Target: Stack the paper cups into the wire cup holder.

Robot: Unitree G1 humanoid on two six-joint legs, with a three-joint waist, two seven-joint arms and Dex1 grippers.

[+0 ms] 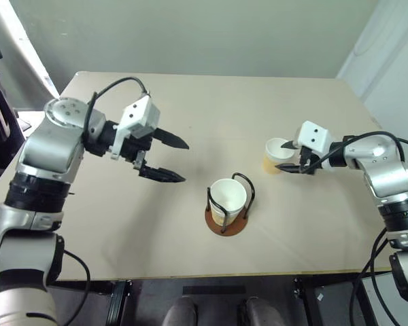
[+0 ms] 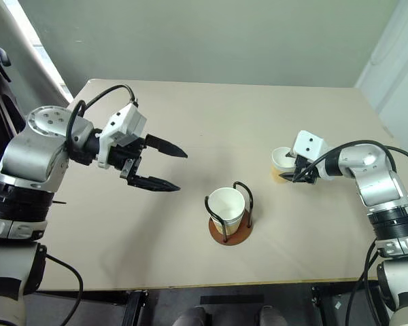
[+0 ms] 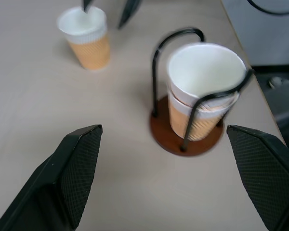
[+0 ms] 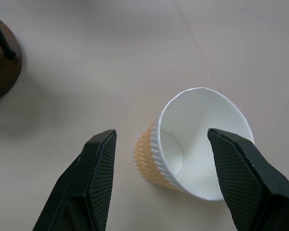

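While head views hide it, two nested cups (image 3: 202, 91) in holder (image 3: 185, 139)

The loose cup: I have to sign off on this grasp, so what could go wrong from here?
1. The right gripper straddles the loose cup with open fingers, one finger overlapping the thin rim; closing there might dent or tip the cup.
2. The holder already carries nested cups between narrow wire loops, so a tilted cup could catch on a wire.
3. The left gripper hovers open near the holder and could crowd the approach.
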